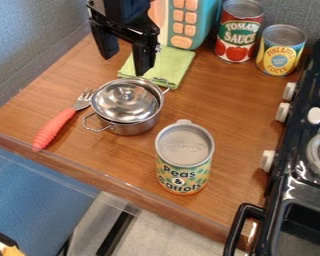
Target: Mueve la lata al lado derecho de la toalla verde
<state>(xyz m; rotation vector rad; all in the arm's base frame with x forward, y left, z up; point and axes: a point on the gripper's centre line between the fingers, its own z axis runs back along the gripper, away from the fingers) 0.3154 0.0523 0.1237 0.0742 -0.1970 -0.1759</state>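
Note:
The black gripper (127, 59) hangs from the top edge, left of centre, its two fingers apart with nothing between them; it is open. It is over the back left of the counter, with its right finger in front of part of the green towel (174, 66). That towel lies flat behind the pot, partly hidden by pot and gripper. The peas and carrots can (184, 157) stands upright near the counter's front edge, well apart from towel and gripper. A tomato sauce can (239, 32) and a pineapple can (281, 50) stand upright at the back right.
A lidded metal pot (126, 107) stands between the towel and the front can. Left of it lies a fork with an orange-red handle (54, 128). A teal toy (197, 22) with orange buttons stands at the back. The black stove (293, 182) borders the wooden counter (236, 120) on the right.

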